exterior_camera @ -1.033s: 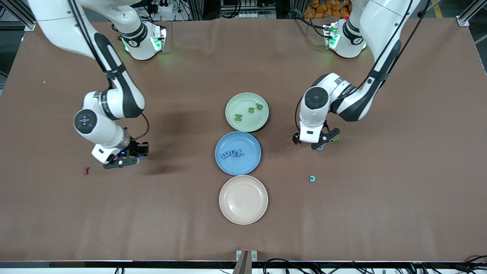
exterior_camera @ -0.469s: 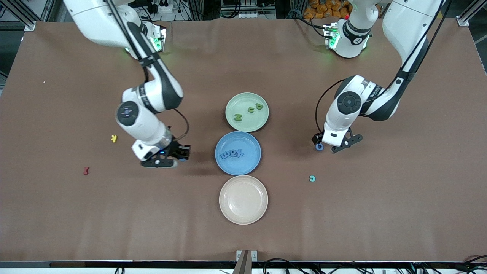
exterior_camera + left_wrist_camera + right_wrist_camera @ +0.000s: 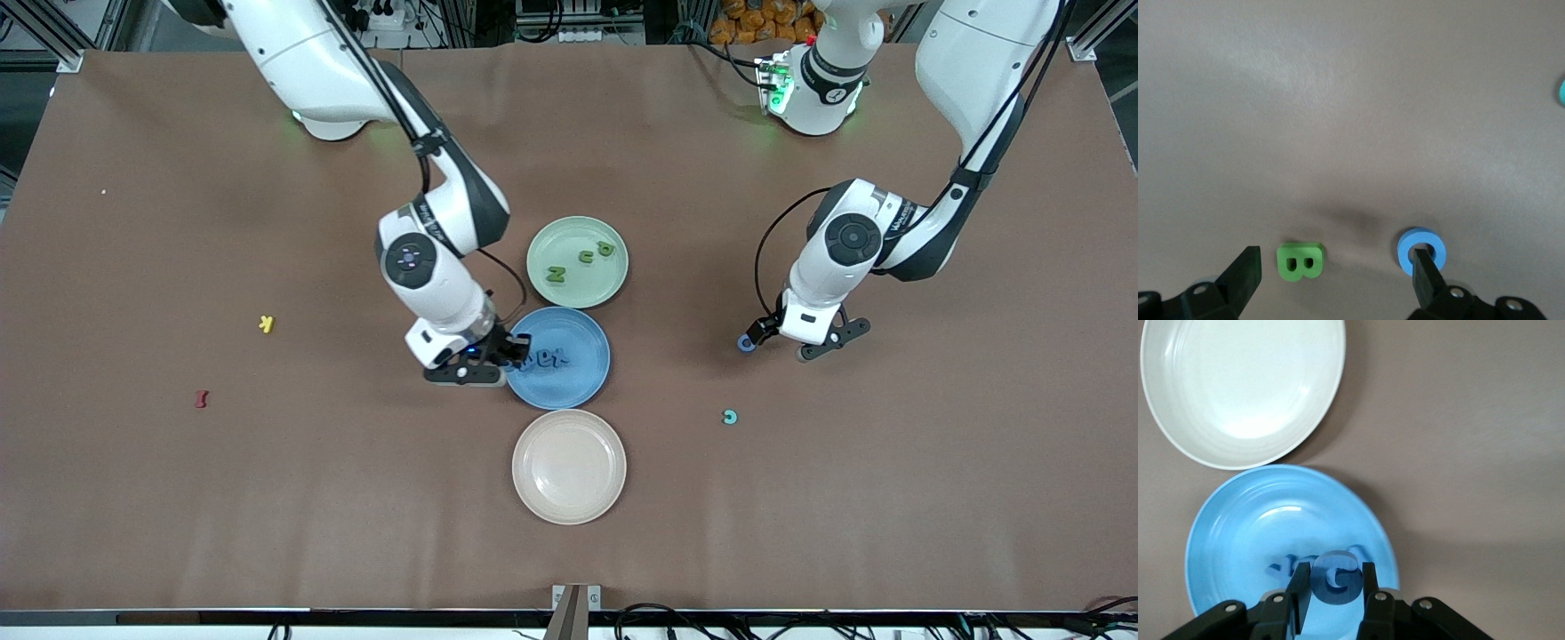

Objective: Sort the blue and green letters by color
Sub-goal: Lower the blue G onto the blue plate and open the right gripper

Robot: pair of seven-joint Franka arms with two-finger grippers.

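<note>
Right gripper [image 3: 508,353] has carried a chunky blue toy letter [image 3: 1335,577], clamped between its fingers, over the blue plastic plate [image 3: 582,387]; release next. Left gripper [image 3: 1335,280] waits, fingers apart, green B [image 3: 1300,261] between them.

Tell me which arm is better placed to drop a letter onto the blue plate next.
Right. The right gripper is shut on a blue letter over the blue plate. The left gripper is open over the table, between a green B and a blue ring letter.

Blue plate's letters [image 3: 553,360] partly gripper-hidden
</note>
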